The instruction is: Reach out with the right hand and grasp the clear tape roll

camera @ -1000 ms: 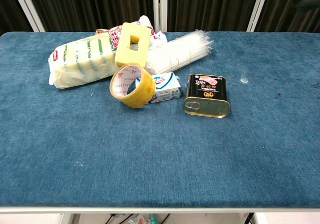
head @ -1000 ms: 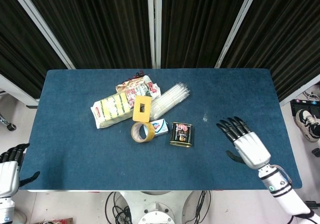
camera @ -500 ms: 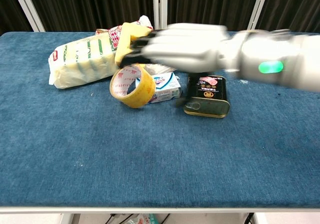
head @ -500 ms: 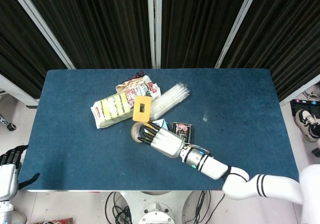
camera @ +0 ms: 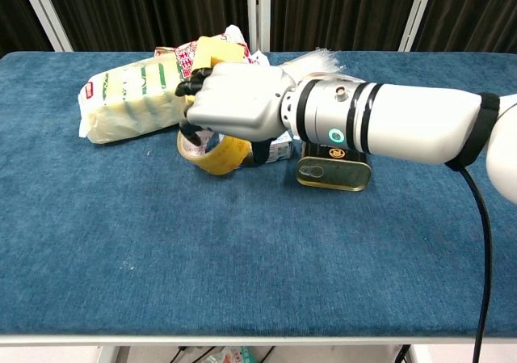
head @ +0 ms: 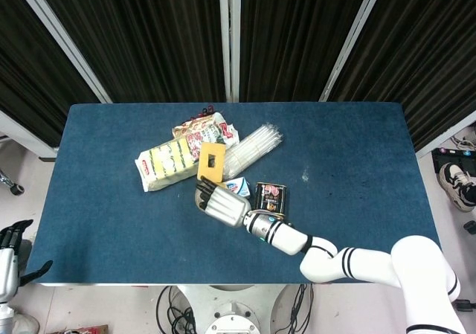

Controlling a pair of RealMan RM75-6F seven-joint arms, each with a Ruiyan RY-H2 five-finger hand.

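Note:
The clear tape roll (camera: 220,158), yellowish with red print, stands tilted on the blue table (camera: 242,250) in front of a pile of goods. My right hand (camera: 238,104) lies over its top and grips it: dark fingers curl down on the roll's left side and into its hole, and the thumb presses its right side. From the head view the right hand (head: 222,204) covers nearly the whole roll. My left hand (head: 9,246) hangs off the table's near left corner, fingers apart, holding nothing.
A tin can (camera: 333,173) lies just right of the roll, under my forearm. Behind the roll are a small blue-white box (camera: 283,146), a sponge pack (camera: 129,96), a yellow block (head: 211,161), a bundle of clear straws (head: 253,146) and a snack bag (head: 204,129).
My right hand swept in from the table's right side to the roll, then sank onto it and curled its fingers around it. The left hand sank slightly lower.

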